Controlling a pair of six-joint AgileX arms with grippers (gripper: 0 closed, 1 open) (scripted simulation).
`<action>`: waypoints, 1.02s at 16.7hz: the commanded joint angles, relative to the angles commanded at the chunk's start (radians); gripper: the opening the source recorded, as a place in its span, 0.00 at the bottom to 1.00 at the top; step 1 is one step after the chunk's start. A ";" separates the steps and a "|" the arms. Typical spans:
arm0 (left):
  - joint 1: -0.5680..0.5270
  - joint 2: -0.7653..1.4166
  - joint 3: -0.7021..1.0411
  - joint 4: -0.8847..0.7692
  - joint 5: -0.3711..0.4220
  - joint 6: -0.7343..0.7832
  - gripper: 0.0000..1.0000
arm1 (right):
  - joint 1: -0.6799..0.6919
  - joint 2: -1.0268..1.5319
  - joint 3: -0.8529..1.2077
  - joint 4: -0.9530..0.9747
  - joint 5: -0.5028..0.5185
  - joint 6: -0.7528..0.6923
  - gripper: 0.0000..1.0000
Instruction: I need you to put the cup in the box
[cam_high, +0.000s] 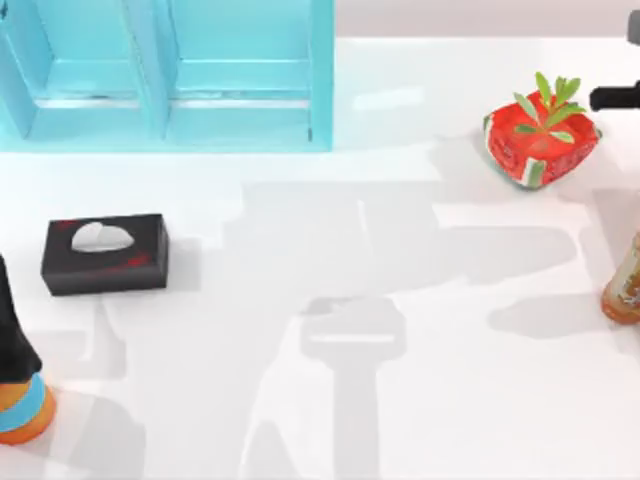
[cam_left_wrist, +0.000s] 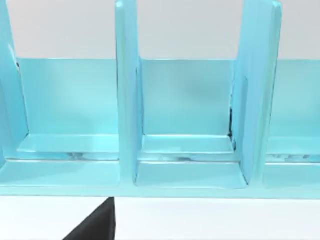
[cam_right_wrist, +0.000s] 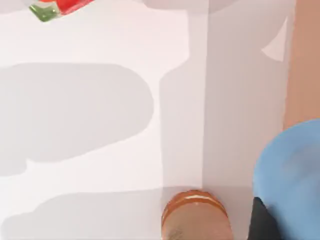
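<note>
Right now the cup (cam_right_wrist: 292, 180) looms blue and close in the right wrist view, just beside the orange bottle (cam_right_wrist: 196, 216) at the table's right edge, with a dark piece against it; whether the right gripper has it clasped or stands released, I cannot tell. Over on the left the teal box (cam_high: 240, 95) stands at the back with its compartments open, and the black tissue box (cam_high: 105, 254) lies well in front of it. The right arm (cam_high: 614, 97) pokes in beside the red plant pot (cam_high: 542, 145).
</note>
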 joint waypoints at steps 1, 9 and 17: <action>0.000 0.000 0.000 0.000 0.000 0.000 1.00 | -0.084 -0.046 -0.040 -0.011 -0.013 -0.081 0.00; 0.000 0.000 0.000 0.000 0.000 0.000 1.00 | -0.455 -0.301 -0.252 -0.072 -0.084 -0.452 0.00; 0.000 0.000 0.000 0.000 0.000 0.000 1.00 | -0.456 -0.288 -0.303 -0.009 -0.083 -0.455 0.00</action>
